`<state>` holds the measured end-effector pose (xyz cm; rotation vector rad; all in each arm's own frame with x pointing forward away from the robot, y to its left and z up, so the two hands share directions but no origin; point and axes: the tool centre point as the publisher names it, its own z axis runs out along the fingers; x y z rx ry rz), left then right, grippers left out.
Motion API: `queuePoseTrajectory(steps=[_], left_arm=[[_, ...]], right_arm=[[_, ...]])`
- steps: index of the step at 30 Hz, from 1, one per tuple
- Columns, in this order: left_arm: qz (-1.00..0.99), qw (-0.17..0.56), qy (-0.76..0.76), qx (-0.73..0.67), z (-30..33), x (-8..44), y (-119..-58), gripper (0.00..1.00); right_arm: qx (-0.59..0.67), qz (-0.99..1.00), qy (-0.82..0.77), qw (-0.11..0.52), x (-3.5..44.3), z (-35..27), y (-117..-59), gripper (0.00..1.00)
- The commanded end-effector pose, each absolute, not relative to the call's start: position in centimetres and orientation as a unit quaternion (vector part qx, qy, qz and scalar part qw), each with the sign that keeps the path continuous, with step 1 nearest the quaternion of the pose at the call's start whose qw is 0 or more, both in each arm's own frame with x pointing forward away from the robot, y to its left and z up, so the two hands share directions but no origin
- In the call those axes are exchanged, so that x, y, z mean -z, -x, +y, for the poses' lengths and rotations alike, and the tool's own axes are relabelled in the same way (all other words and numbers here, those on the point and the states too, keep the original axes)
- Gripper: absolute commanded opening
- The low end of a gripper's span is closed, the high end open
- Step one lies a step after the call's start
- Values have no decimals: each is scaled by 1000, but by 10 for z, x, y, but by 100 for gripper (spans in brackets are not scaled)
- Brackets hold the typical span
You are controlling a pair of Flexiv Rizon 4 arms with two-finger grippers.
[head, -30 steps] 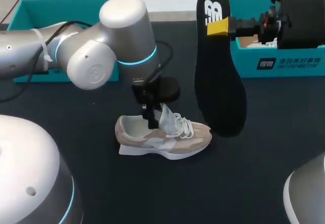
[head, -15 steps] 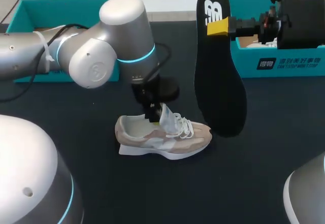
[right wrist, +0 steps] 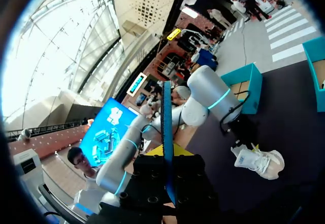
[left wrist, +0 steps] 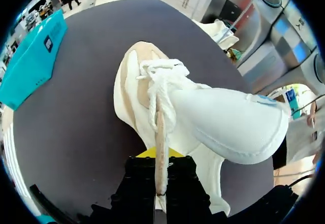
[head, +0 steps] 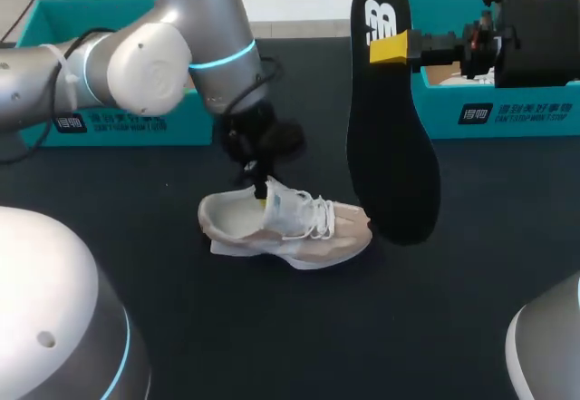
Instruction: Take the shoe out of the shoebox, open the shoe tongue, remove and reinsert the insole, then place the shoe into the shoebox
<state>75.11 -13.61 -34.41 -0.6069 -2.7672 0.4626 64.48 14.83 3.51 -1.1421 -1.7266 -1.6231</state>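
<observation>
Head view. Finds the shoe (head: 285,228) on its sole on the dark desk (head: 181,327), a little below centre, toe toward 3 o'clock and heel toward 9. Puts the left hand (head: 261,196) at the shoe's 12 o'clock, down over the opening from the left arm (head: 181,55) and touching the upper there. Shows the right hand (head: 391,48) at 1 o'clock from the shoe, clamped on the black insole (head: 391,119) near its upper end. Hangs that insole upright, its lower end near the toe at 3 o'clock. Places one teal shoebox (head: 118,123) at 10 o'clock from the shoe and another (head: 507,114) at 2 o'clock.

Left wrist view. Has the left hand (left wrist: 160,176) pinched together on a thin pale edge of the shoe (left wrist: 152,97), likely the side of the upper (left wrist: 160,132) seen edge-on. Sets the laces just ahead of the fingers, with the toe farther ahead on the desk.

Right wrist view. Keeps the right hand (right wrist: 169,172) closed on the insole (right wrist: 166,127), edge-on and rising straight out between the fingers. Leaves the shoe (right wrist: 259,163) well apart, ahead and off to one side, under the left arm.
</observation>
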Motion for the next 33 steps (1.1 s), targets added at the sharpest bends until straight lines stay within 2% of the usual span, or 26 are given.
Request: queuePoseTrajectory(steps=[1, 6, 10, 27, 33], left_arm=[[-861, 239, 426, -139, -132, 316, -755, 0], [-743, 287, 599, -81, -147, 311, -750, 0], [-604, 266, 751, 7, -153, 309, -732, 0], [-604, 266, 751, 7, -153, 309, -732, 0], [-563, 282, 775, 43, -184, 312, -745, 0]], right_arm=[[596, -635, 421, 253, -35, 152, -647, 0], [596, -635, 421, 253, -35, 152, -647, 0], [596, -635, 421, 253, -35, 152, -647, 0], [596, -635, 421, 253, -35, 152, -647, 0], [596, -635, 421, 253, -35, 152, -647, 0]])
